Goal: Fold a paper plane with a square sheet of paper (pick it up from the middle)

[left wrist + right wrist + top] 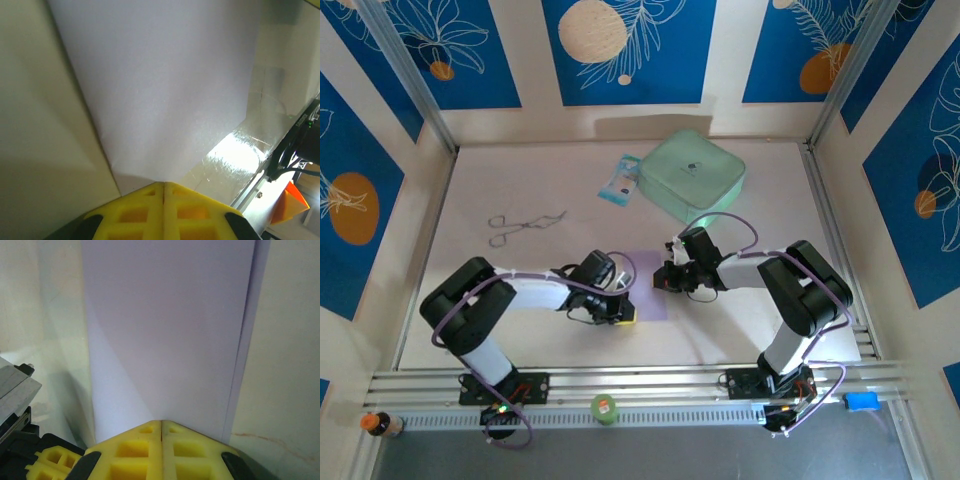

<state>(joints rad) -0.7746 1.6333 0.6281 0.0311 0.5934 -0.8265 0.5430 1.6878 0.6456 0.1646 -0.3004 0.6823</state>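
The square sheet of paper lies flat on the table, near its front edge and midway between the two arms, well apart from the green case and the small blue-white packet at the back. The left claw sits at the sheet's near left corner and the right claw at its right side. In the left wrist view the left claw has its yellow fingers pressed together with no gap, tips at the paper where it narrows to a corner. In the right wrist view the right claw is likewise pressed together at the sheet. Whether either pair nips a bit of paper or merely bears down on it, I cannot tell. A second thin edge runs along the sheet's right side in that view, which suggests one layer lies folded over another. The paper looks very light, thin and limp, so it will likely slide on the glossy tabletop, flutter or sag if lifted by one corner, and crumple or tear under a hard squeeze. It has no thickness to grab from above while flat. A gentle pinch at an edge or a raised fold, with the other claw pinning the sheet, seems the safest hold, and the middle of an edge should keep it from twisting.
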